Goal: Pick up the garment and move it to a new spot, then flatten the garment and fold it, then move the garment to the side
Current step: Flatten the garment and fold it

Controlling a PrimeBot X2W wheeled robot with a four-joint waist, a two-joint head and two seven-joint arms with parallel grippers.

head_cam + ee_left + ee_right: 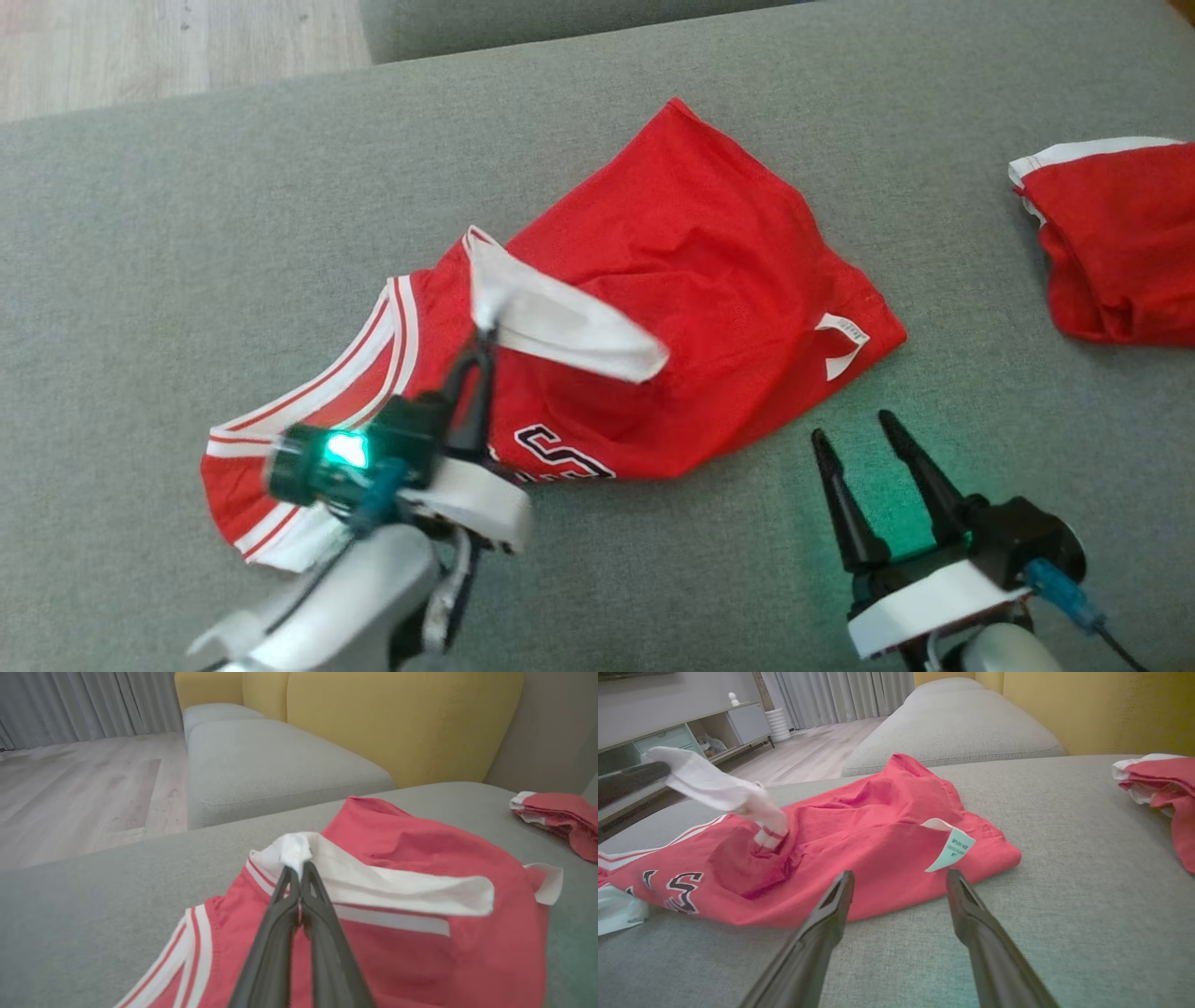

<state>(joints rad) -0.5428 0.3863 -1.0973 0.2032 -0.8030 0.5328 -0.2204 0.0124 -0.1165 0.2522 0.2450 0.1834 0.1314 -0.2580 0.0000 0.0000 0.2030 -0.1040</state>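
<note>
Red garment [691,280] crumpled on grey sofa [187,233]; L fingers [285,896] clamped on its white band [560,322], held raised; R fingers [910,462] spread wide, just beside hem, not touching; tag [840,341] print unreadable; black lettering [560,453] only partly visible.

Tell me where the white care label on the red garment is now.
In the head view the care label sits at the right corner of the garment, just beyond the open right tool.
</note>
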